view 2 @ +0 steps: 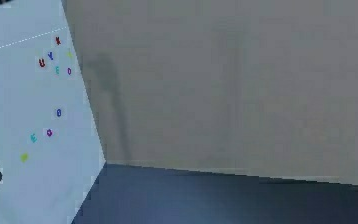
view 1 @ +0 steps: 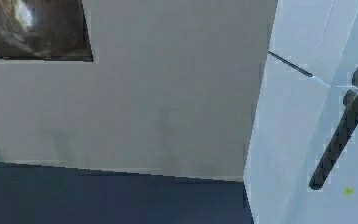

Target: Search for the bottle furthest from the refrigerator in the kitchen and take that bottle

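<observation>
Close against fridge (view 1: 287, 130) and wall (view 1: 167, 100); best turn away slowly, scan kitchen for bottles; cannot tell jaw state

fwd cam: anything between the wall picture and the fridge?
Bare wall spans the stretch from the picture to the refrigerator, seen in the forward view.

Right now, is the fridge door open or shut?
Shut: the refrigerator doors lie flush, with a thin seam between them and the handle on the front.
</observation>
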Available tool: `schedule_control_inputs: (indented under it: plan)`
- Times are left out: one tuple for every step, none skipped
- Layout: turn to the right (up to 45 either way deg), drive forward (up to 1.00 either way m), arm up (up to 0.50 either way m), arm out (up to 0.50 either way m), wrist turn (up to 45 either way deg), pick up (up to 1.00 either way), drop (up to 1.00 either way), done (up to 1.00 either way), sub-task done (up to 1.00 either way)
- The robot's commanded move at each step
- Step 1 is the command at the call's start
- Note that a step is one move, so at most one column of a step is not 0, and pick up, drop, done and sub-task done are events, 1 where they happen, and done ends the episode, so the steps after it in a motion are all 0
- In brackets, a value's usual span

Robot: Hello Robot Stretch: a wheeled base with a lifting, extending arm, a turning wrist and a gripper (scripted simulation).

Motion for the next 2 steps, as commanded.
schedule_control_inputs:
  plan:
    - [0.0,0.05,0.00,0.00,0.0,0.00,0.00,0.00,0.00]
    - [-45.0,0.00,0.00,0.00,0.0,0.00,0.00,0.00,0.00]
